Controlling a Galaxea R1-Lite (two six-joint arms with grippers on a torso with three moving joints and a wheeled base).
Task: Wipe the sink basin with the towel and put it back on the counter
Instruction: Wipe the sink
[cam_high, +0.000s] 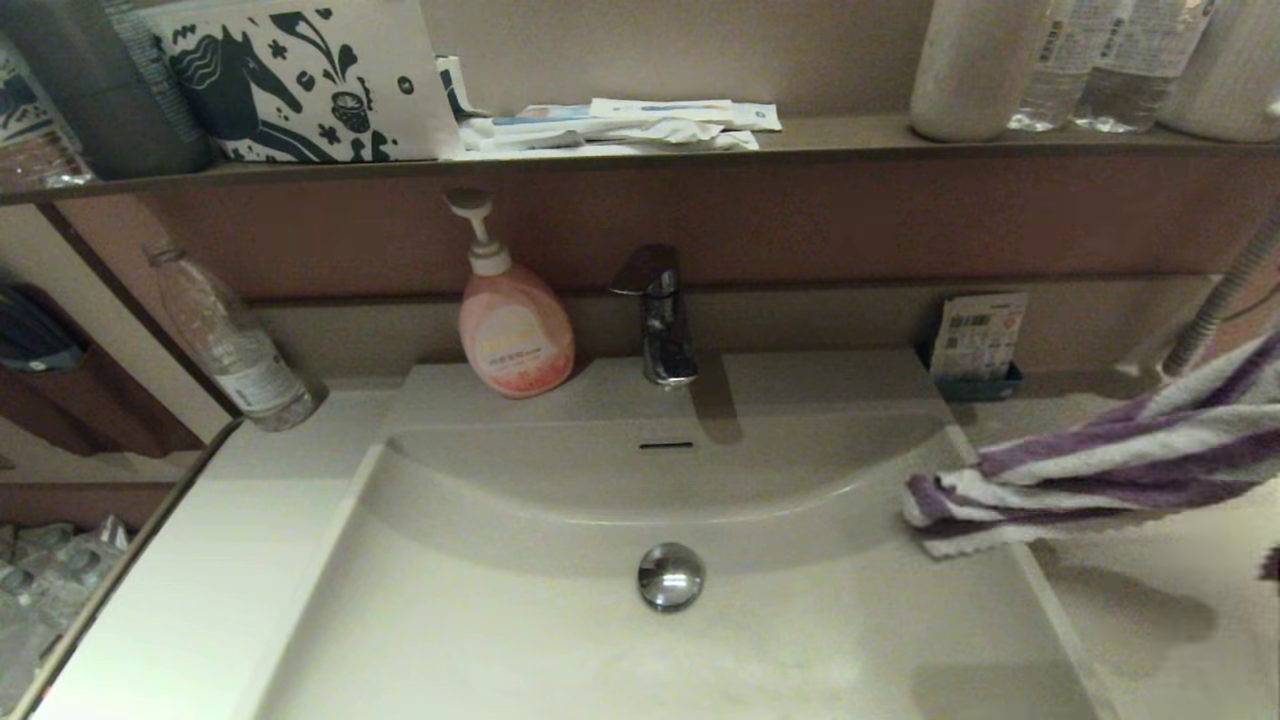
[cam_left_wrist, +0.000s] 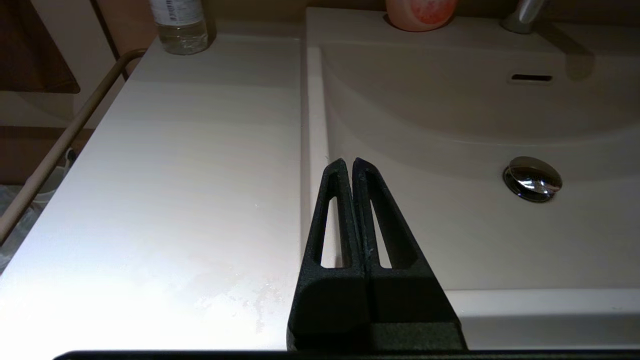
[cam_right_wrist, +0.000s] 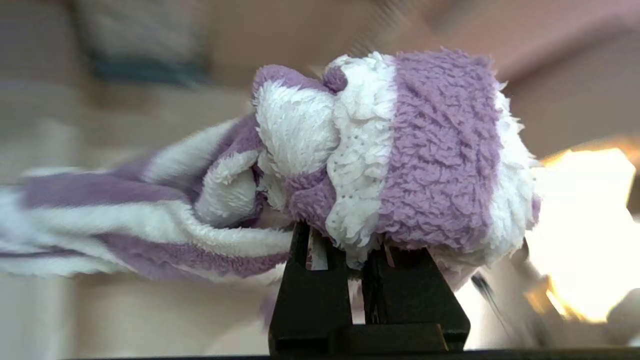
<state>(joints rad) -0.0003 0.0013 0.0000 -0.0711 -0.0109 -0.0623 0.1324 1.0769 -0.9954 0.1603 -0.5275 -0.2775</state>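
The purple-and-white striped towel (cam_high: 1100, 470) hangs in the air at the right, its loose end over the right rim of the sink basin (cam_high: 560, 640) and the rest above the right counter (cam_high: 1150, 620). In the right wrist view my right gripper (cam_right_wrist: 357, 250) is shut on a bunched fold of the towel (cam_right_wrist: 400, 150); the gripper itself is outside the head view. The drain plug (cam_high: 671, 576) sits mid-basin, below the overflow slot (cam_high: 665, 445). My left gripper (cam_left_wrist: 348, 162) is shut and empty, low over the basin's left rim, by the left counter (cam_left_wrist: 190, 175).
A pink soap pump bottle (cam_high: 512, 330) and the chrome faucet (cam_high: 658, 315) stand behind the basin. A water bottle (cam_high: 230, 345) stands at the back left. A card holder (cam_high: 978, 345) and a metal hose (cam_high: 1220, 295) are at the back right. The brown shelf (cam_high: 850, 140) carries packets and bottles.
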